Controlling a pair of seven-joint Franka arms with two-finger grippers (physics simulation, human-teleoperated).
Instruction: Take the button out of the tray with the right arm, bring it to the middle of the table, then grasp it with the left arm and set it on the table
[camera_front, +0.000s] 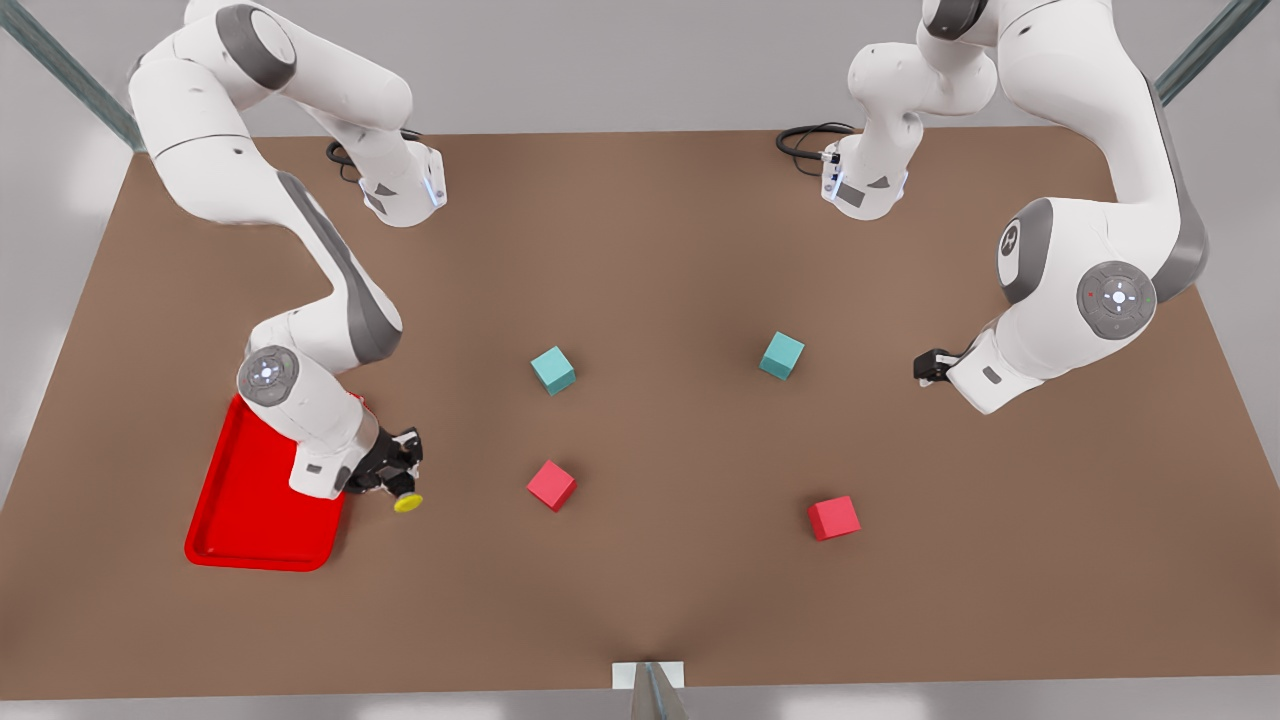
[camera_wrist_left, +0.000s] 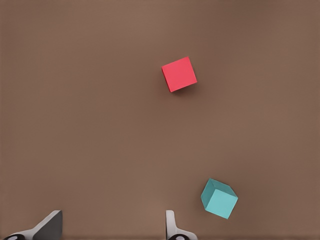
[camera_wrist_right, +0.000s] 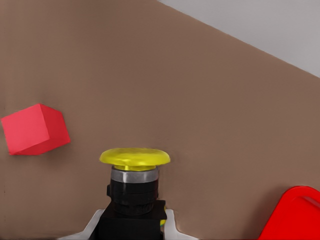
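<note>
The right wrist view shows detail the front view lacks: the button (camera_wrist_right: 134, 190) has a yellow cap, a metal collar and a dark body, and that body sits pinched between the pale fingertips (camera_wrist_right: 170, 224) of the right gripper (camera_wrist_right: 131, 227). In the front view the right gripper (camera_front: 392, 478) is on the front view's left, just off the long edge of the red tray (camera_front: 245, 510), with the button (camera_front: 406, 500) clear of the tray and above the table (camera_front: 660, 250).

The left wrist view shows the left gripper (camera_wrist_left: 112, 227) with its fingers (camera_wrist_left: 49, 226) spread wide, holding nothing, over bare tabletop. In the front view the left gripper (camera_front: 932, 366) waits on the front view's right, well apart from the button.

Count: two teal cubes (camera_front: 552, 370) (camera_front: 781, 355), two red cubes (camera_front: 551, 484) (camera_front: 833, 517), one tray, one button. The left wrist view takes in one red cube (camera_wrist_left: 179, 74) and one teal cube (camera_wrist_left: 219, 198); the right wrist view shows one red cube (camera_wrist_right: 35, 129) and a tray corner (camera_wrist_right: 295, 215).
</note>
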